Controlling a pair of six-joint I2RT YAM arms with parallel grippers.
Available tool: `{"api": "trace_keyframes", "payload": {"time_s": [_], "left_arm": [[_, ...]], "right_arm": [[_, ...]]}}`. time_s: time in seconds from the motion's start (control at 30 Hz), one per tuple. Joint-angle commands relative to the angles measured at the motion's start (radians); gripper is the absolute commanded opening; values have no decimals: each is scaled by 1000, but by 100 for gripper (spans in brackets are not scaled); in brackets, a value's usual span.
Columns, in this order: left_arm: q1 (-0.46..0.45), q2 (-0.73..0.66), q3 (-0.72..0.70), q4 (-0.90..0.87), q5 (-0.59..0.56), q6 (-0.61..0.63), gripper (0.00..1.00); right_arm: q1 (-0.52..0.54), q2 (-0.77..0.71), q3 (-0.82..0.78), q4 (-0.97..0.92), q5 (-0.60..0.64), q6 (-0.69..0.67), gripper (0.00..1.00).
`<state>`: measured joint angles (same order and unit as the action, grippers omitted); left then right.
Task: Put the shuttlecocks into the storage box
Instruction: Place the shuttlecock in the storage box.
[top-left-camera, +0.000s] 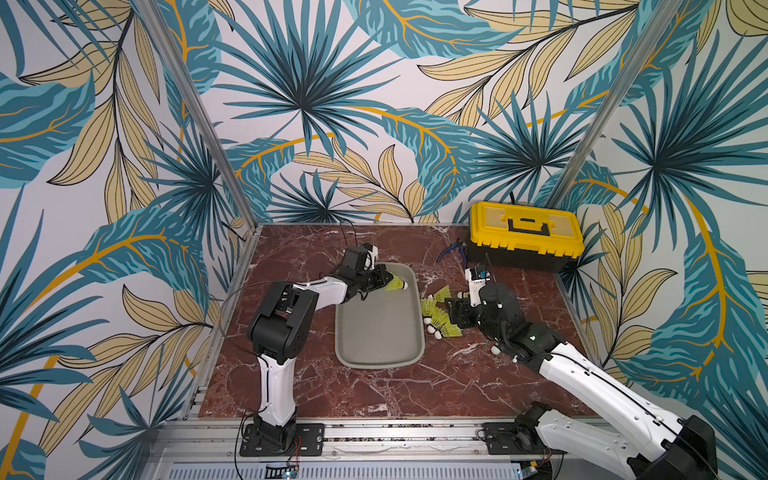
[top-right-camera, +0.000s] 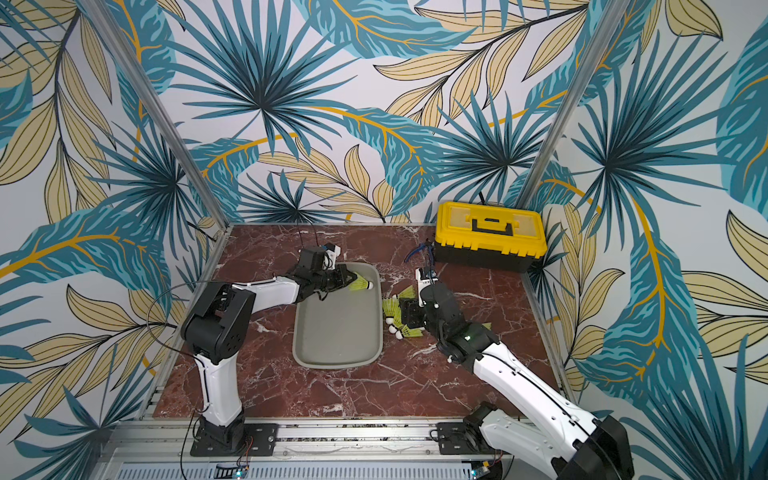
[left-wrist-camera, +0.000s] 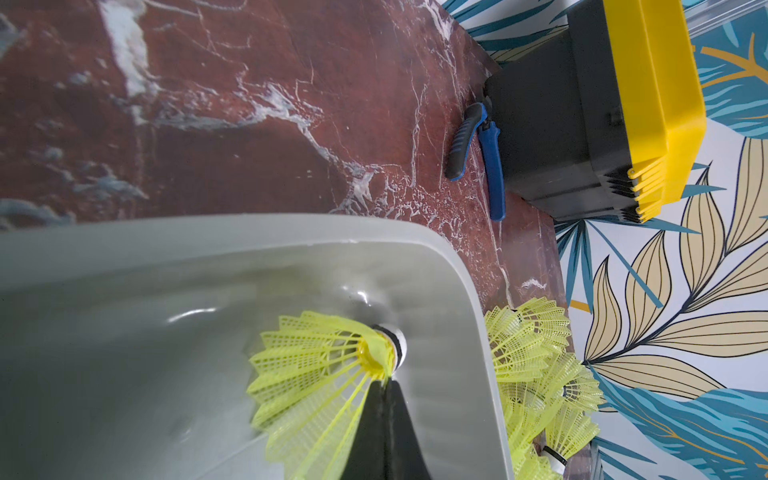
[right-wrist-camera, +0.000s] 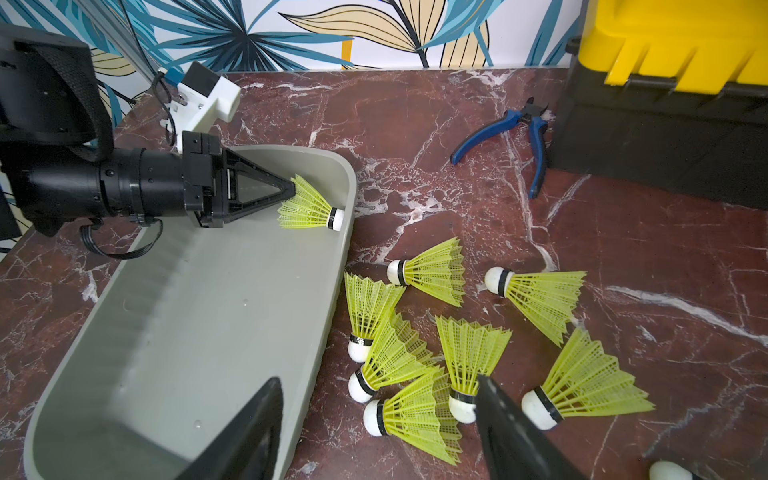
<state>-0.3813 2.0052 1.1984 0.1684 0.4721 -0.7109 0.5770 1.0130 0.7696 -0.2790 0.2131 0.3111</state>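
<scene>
Held shuttlecock (right-wrist-camera: 309, 208): inside the far corner of the storage box, white tip low by the wall; whether it touches, I cannot tell
Loose shuttlecocks (right-wrist-camera: 469, 353): heaped on the table just beside the box's long side, seven plain in the right wrist view, plus one white tip at the frame edge
Storage box (top-left-camera: 376, 332): otherwise bare, nothing lying free in it
Progress: barely begun, I judge; one is at the point of delivery, the whole heap is left
Left gripper (right-wrist-camera: 291, 189): pressed together on the held skirt's edge
Right gripper (right-wrist-camera: 378, 381): spread wide, hovering over the heap, gripping nothing
Materials: skirts are neon yellow-green plastic lattice, flared cones, likely springy; rounded white tips with a dark band; box is smooth matte grey-beige plastic, low rim, rounded corners
Surroundings: red-brown veined marble table (top-left-camera: 374, 395); blue-handled pliers (right-wrist-camera: 515, 137) beside a yellow-lidded black toolbox (top-left-camera: 525, 237)
</scene>
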Motion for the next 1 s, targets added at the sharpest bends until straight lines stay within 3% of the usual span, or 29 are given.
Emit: {"api": "trace_keyframes", "payload": {"time_s": [0.0,0.43,0.97], "left_arm": [[8,19,51,11,-2,13,3],[9,32,78,-6,2,22,31],[10,11,74,-21,-10,27,43]], "right_arm": [[3,15,-23,-4,-15,16,73],[3,27,-16,-13,-15,17,73],[4,16,-22,-38,18,22,73]]}}
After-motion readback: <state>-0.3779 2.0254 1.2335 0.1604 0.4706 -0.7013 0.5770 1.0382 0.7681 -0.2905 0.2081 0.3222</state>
